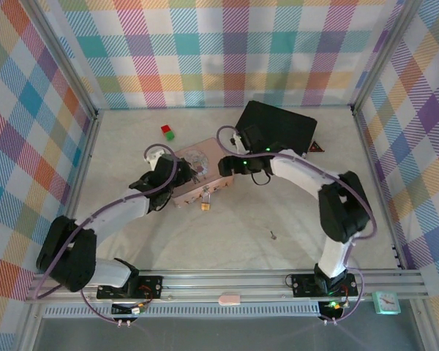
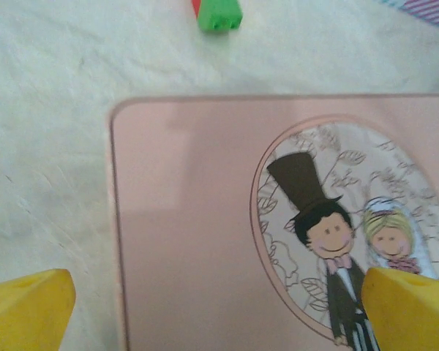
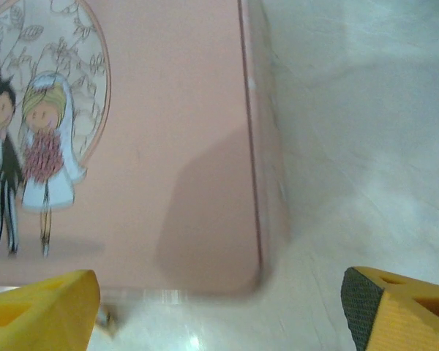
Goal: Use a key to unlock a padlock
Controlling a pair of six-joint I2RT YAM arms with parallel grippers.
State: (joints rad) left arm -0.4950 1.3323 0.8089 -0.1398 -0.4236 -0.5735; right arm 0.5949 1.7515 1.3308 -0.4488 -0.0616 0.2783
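The padlock (image 1: pixel 205 207) sits on the table (image 1: pixel 227 256) right at the near edge of the pink box (image 1: pixel 197 175); whether it hangs from the box's clasp I cannot tell. The key (image 1: pixel 274 235) lies flat on the table, well apart from the padlock, nearer the right arm's base, with nothing touching it.

Both arms reach in over the box from either side. The left gripper (image 2: pixel 219 314) is above the box's left part, jaws spread wide and holding nothing: one yellow fingertip (image 2: pixel 25 311) is over bare table just beside the box's edge, the other over the lid's cartoon of a bride and groom. The right gripper (image 3: pixel 219 314) is above the box's right near corner, jaws likewise wide apart and empty, one fingertip (image 3: pixel 40 311) over the lid's near edge, the other over the table.

A red and a green cube (image 1: pixel 166 132) stand together beyond the box, and a black case (image 1: pixel 276 126) lies behind the right arm's wrist
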